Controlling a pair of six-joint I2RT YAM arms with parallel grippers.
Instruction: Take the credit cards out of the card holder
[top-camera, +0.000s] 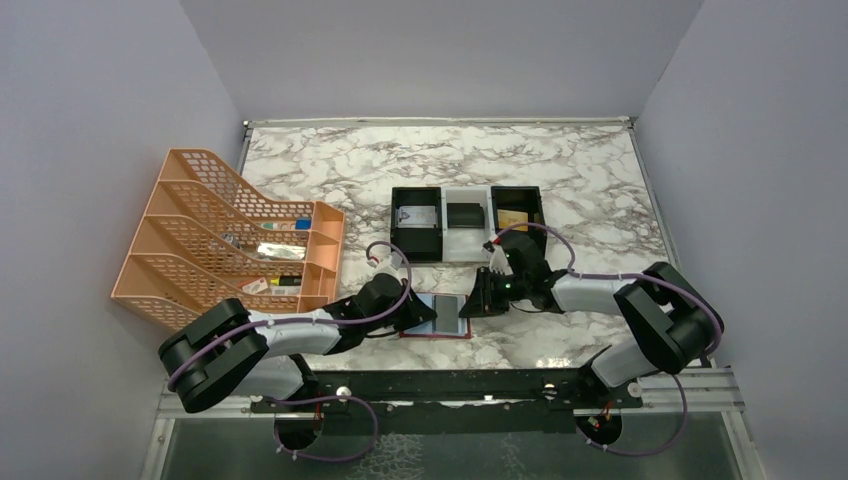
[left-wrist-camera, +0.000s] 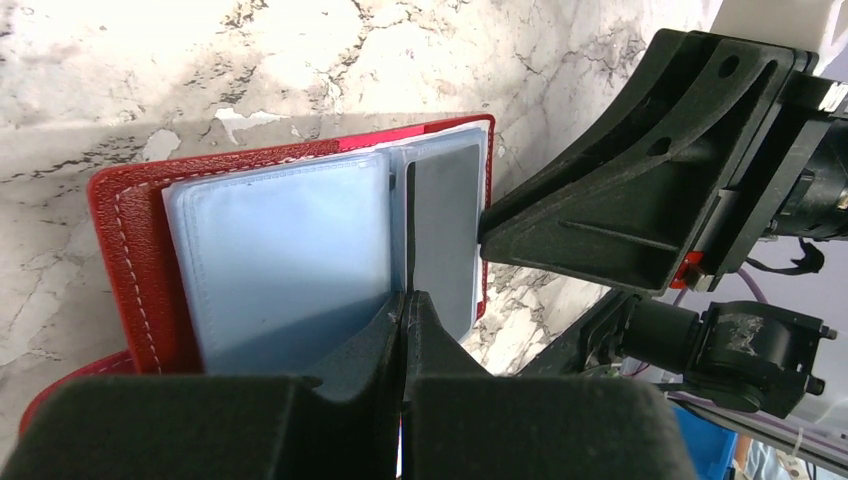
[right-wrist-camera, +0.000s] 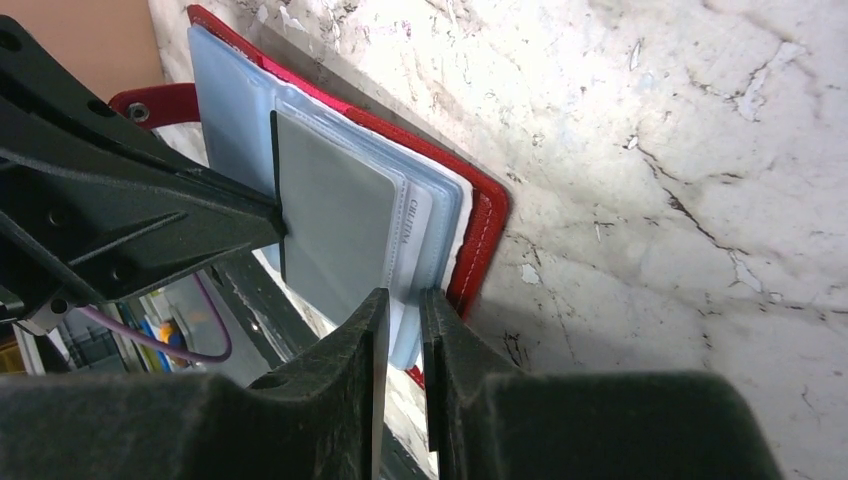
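Note:
The card holder (top-camera: 450, 312) lies open near the table's front edge, red border (left-wrist-camera: 130, 240) and pale blue sleeves up. My left gripper (top-camera: 430, 312) (left-wrist-camera: 405, 300) is shut on one clear sleeve leaf (right-wrist-camera: 335, 225). My right gripper (top-camera: 476, 302) (right-wrist-camera: 405, 300) is at the holder's opposite edge (right-wrist-camera: 485, 215). Its jaws stand a narrow gap apart, with the sleeve edges and a silvery-white credit card (right-wrist-camera: 418, 225) between them. More cards lie in the tray: silvery-white (top-camera: 420, 216), black (top-camera: 465, 216), gold (top-camera: 513, 220).
A black-and-white three-compartment tray (top-camera: 466, 252) stands just behind the grippers. An orange file rack (top-camera: 200, 215) with small items fills the left side. The marble table runs to grey walls at back and sides.

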